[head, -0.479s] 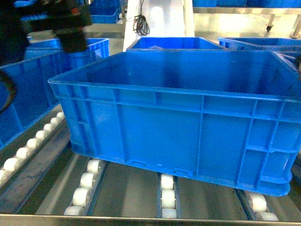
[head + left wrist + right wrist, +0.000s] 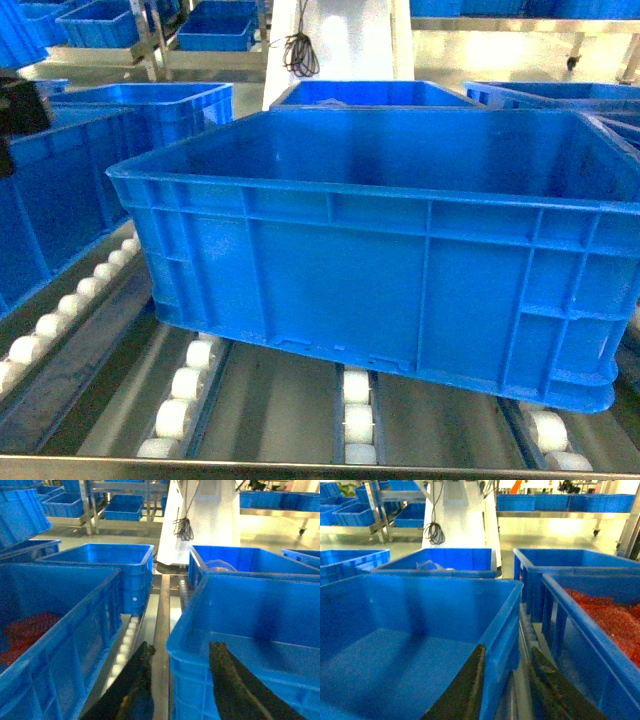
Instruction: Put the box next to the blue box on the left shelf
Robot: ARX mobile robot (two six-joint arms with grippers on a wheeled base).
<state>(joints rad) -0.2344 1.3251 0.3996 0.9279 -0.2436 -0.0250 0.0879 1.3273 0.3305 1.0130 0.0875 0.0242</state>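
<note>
Box [image 2: 380, 270] sits on your left shelf [image 2: 260, 400] rollers; both your grippers, left [image 2: 182, 680] and right [image 2: 504, 685], are clear of its rims, jaws spread, not gripping.

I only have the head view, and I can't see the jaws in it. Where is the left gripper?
Observer: The left gripper is drawn back to the left of the box, jaws open, both fingers clear of it.
Operator: And the right one?
Observer: The right gripper is drawn back, clear of the box, jaws open too as far as I can tell.
Operator: What's in the left crate?
Observer: The left crate holds red stuff. I can't tell what it is.
</note>
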